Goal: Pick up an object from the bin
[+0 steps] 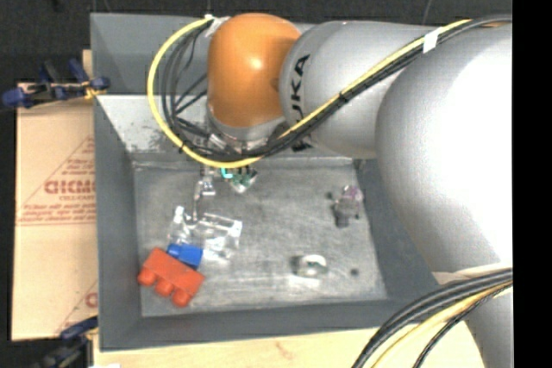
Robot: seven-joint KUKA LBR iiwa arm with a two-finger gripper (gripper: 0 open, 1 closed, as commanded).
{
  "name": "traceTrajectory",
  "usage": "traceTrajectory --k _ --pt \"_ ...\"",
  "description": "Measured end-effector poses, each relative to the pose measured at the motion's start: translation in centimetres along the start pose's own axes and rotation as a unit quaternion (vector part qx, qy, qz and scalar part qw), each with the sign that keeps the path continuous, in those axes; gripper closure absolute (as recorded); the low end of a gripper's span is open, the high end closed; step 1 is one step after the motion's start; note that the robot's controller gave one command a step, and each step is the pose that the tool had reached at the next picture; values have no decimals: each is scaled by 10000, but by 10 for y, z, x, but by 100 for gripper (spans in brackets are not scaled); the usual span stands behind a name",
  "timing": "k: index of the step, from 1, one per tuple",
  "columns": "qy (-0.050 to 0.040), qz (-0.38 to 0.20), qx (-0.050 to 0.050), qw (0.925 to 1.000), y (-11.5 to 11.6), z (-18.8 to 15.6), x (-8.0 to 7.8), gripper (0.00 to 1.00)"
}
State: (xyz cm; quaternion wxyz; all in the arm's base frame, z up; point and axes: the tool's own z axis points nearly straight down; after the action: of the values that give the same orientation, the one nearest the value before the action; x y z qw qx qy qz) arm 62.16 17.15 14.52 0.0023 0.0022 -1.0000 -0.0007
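My gripper point(207, 185) hangs under the orange wrist cover in the bin's back left part, just above the floor. Right below it in the view lies a clear plastic piece point(209, 231), close to the gripper's tip; contact cannot be told. A small blue piece point(185, 253) lies against the clear one's lower left side. A red block with rounded studs point(171, 276) sits in the bin's front left corner, beside the blue piece.
A small clear ring-like piece point(309, 265) lies at the front middle of the bin. A little grey and purple object point(345, 205) lies near the right wall. The big silver arm covers the bin's back and right side.
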Motion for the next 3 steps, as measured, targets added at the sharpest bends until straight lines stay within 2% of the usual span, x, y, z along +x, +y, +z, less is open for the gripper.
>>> traceTrajectory --k 1,2,3 --pt "-116 -230 -20 9997 -33 31 34 0" --pt "-125 381 -42 9992 -30 34 36 0" --pt "-73 388 -40 9992 -30 32 37 100"
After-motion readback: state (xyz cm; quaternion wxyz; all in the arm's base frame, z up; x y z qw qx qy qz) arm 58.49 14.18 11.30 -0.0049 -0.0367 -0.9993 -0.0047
